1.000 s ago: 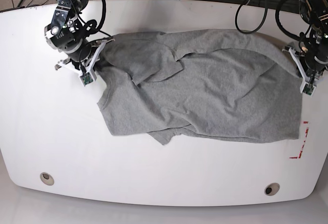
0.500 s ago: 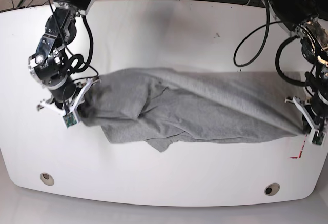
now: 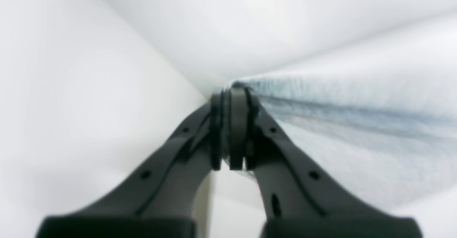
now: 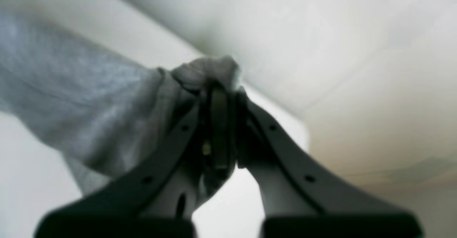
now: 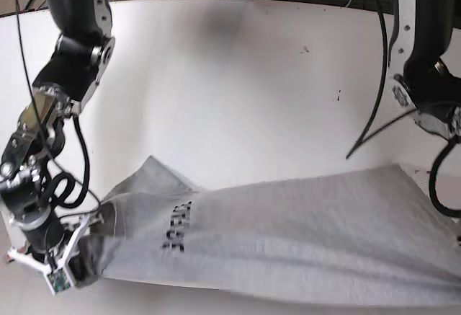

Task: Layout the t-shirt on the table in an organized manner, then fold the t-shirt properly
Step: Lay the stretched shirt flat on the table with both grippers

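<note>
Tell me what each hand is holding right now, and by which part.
Both hold the t-shirt. The right hand is shut on a bunched bit of fabric at one end; the left hand pinches a thin edge at the other. Which part exactly cannot be told.

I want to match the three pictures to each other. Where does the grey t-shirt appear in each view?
Base: the t-shirt stretches across the lower part of the picture, lettering showing at lower left.
Left wrist: blurred grey cloth fans out right of centre from the shut left pincer.
Right wrist: cloth hangs on the left side, bunched at the tips of the shut right pincer.
Shared landmark: the white table, visible behind the cloth in all three.
</note>
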`<state>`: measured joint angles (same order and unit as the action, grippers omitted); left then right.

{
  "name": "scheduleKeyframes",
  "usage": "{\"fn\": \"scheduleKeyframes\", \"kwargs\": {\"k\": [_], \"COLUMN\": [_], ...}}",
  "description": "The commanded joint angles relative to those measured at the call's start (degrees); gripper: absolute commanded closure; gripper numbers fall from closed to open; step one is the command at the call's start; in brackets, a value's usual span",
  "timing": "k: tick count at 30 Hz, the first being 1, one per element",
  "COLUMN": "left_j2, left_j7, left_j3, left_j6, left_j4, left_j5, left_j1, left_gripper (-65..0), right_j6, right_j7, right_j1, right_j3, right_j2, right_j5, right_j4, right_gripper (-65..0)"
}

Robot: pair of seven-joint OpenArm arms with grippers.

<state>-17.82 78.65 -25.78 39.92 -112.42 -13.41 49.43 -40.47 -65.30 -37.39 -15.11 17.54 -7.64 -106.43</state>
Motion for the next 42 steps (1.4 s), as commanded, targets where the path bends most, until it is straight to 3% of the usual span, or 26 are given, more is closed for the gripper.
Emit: {"fn": "scheduleKeyframes", "kwargs": {"k": [1,14,23,27,33,42], "left_j2": [-0.68,-1.03,-0.94,-0.94,-0.94,-1.03], "left_j7": [-0.37,-0.54,-0.54,-0.54,-0.45,-0.28], "left_j3": [1.03,2.7,2.88,4.02,3.85,2.88], "left_j6": [0.08,0.08,0.08,0.08,0.08,0.08], "left_j4": [0.9,18.22,25.52,24.99,18.66,8.55], "left_j5": [-0.09,-0.09,-0.44,-0.52,-0.52,-0.61], "left_j1": [6.97,32.11,36.94,35.01,26.22,7.49], "left_gripper": [0.0,0.0,0.0,0.0,0.0,0.0], "right_j6": [0.47,0.47,0.47,0.47,0.47,0.47], "right_j7": [0.02,-1.65,-2.44,-3.67,-5.69,-5.78], "right_j1": [-7.58,-33.16,-39.84,-38.79,-29.56,-2.57], "right_j3": [2.15,13.05,15.77,15.95,12.87,1.36], "right_j2": [2.11,5.01,5.45,6.77,8.53,8.53], "right_j5": [0.21,0.12,0.12,-0.05,0.12,0.03], "right_j4": [2.39,13.38,15.84,14.7,8.89,-1.74], "right_gripper": [0.0,0.0,0.0,0.0,0.0,0.0]}}
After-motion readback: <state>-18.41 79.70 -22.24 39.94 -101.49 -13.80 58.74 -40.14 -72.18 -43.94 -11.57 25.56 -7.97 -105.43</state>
